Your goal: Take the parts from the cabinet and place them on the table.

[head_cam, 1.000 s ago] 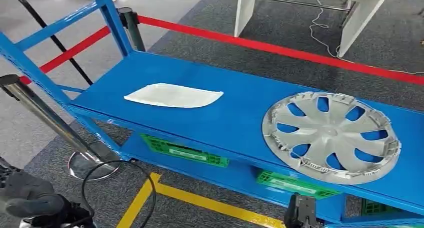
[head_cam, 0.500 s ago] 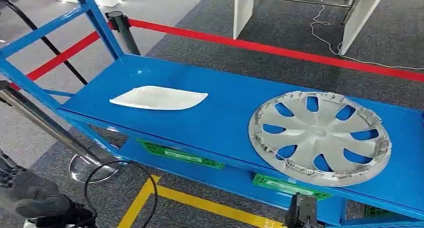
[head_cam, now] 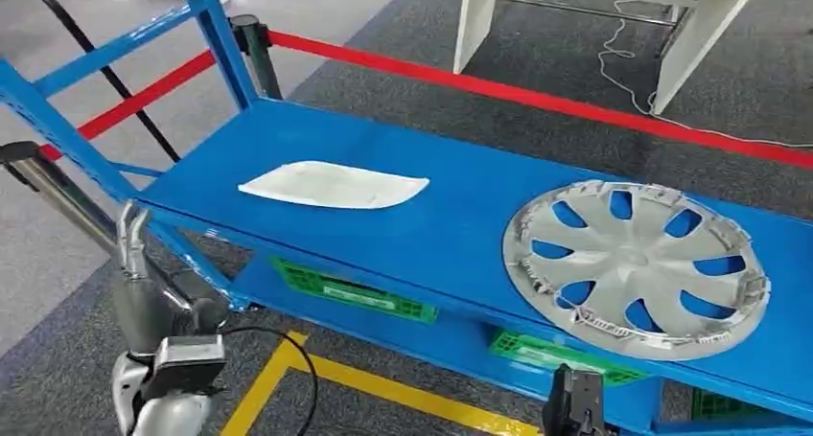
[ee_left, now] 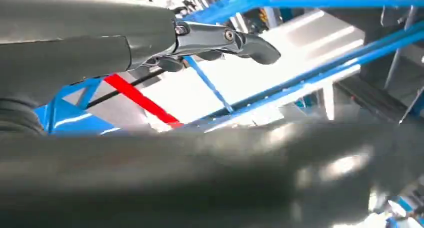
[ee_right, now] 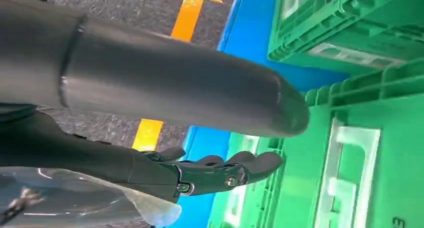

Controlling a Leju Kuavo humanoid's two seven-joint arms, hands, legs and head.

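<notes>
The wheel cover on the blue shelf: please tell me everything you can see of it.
The wheel cover is a round disc of silver-grey, plastic-looking material. It has a plain hub in the middle, curved spokes around it, and openings through which the blue shelf shows. Small clips or tabs stand along its rim. It lies flat on the shelf top, near the front edge, to the right of a white flat part and apart from it. Neither hand touches it.
</notes>
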